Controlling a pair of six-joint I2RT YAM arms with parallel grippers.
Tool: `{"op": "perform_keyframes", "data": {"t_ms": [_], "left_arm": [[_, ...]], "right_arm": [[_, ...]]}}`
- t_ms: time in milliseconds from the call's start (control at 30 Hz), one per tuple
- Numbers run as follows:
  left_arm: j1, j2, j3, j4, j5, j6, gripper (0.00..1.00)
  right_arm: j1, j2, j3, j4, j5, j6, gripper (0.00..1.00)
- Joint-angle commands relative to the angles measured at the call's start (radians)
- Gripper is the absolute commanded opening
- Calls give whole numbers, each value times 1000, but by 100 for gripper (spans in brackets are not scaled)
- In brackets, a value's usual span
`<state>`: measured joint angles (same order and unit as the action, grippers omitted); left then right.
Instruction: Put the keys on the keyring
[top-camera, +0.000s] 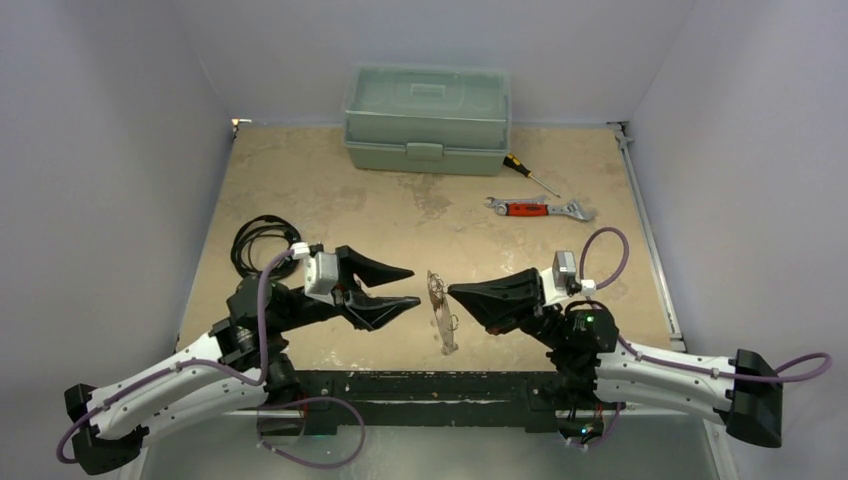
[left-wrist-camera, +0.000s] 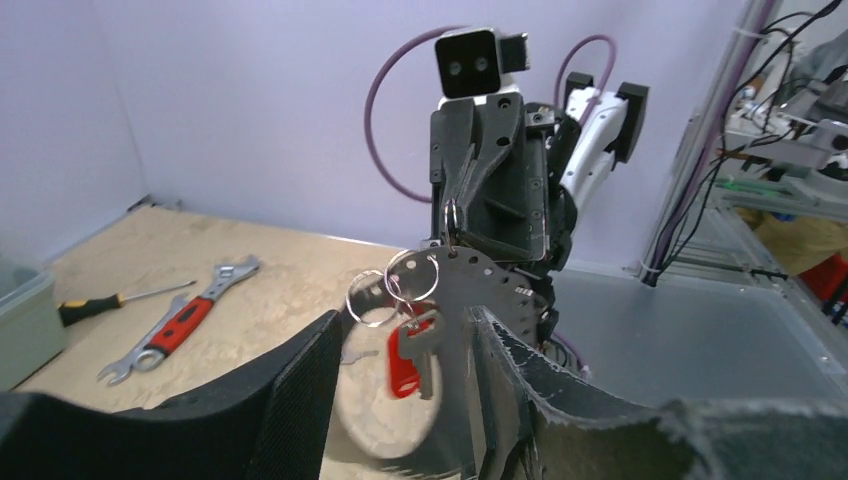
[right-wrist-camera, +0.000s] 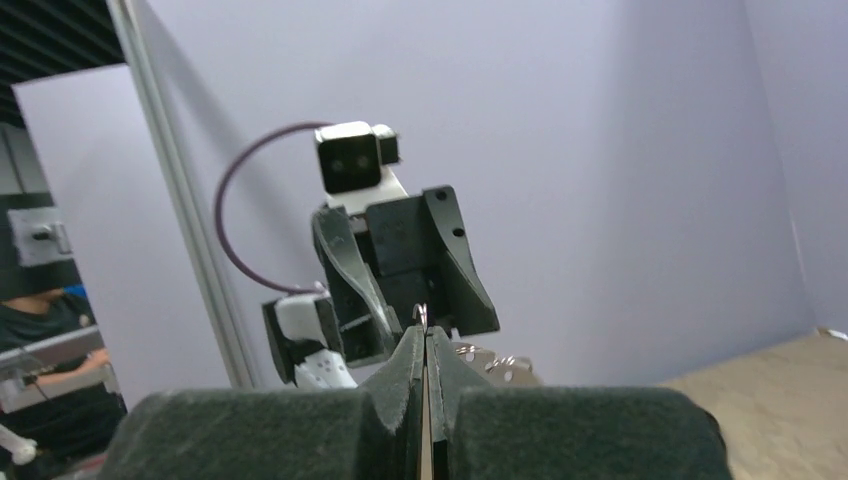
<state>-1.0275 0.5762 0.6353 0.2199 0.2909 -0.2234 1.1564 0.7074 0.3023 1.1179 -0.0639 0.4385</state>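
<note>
keyring: hangs from the tip of the right pincer, between the two pincers, over the near middle of the desk; seen from above it is a thin silver strip running toward 6 o'clock.
keyring, close up: in the left wrist view several silver rings hang linked under the right pincer's tip, the lowest part blurred; whether the bottom touches the desk I cannot tell.
red key: a silver key with a red tag, dangling on the rings and hanging just beyond the left fingertips without touching either.
right pincer: clenched on the top of the keyring; in its own view a small arc of ring pokes up from between the pressed fingertips. It points toward 9 o'clock.
left pincer: released, fingers spread with nothing gripped. It points toward 3 o'clock, tip just beside the keyring and facing the right pincer.
desk: tan, mottled surface with pale walls around it.
wrench: red-handled, lying flat at about 1 o'clock from the keyring, well apart.
screwdriver: black and yellow handle, just beyond the wrench, near the toolbox's right corner.
toolbox: pale green, lid down, at 12 o'clock against the back wall.
cable: black coil at 10 o'clock, beside the left arm.
</note>
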Motion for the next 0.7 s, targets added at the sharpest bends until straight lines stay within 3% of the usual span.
{"op": "perform_keyframes", "data": {"t_ms": [0,367,667], "left_arm": [[6,36,-37,249,91,-66,46],[4,134,-80,494,87,-84,40],[-13,212,-91,598,121,-108,35]], "right_arm": [[2,17,-31,273,-15,51,0],[2,78,-25,359,-4,66,0],[2,81,-35,374,1,69,0]]}}
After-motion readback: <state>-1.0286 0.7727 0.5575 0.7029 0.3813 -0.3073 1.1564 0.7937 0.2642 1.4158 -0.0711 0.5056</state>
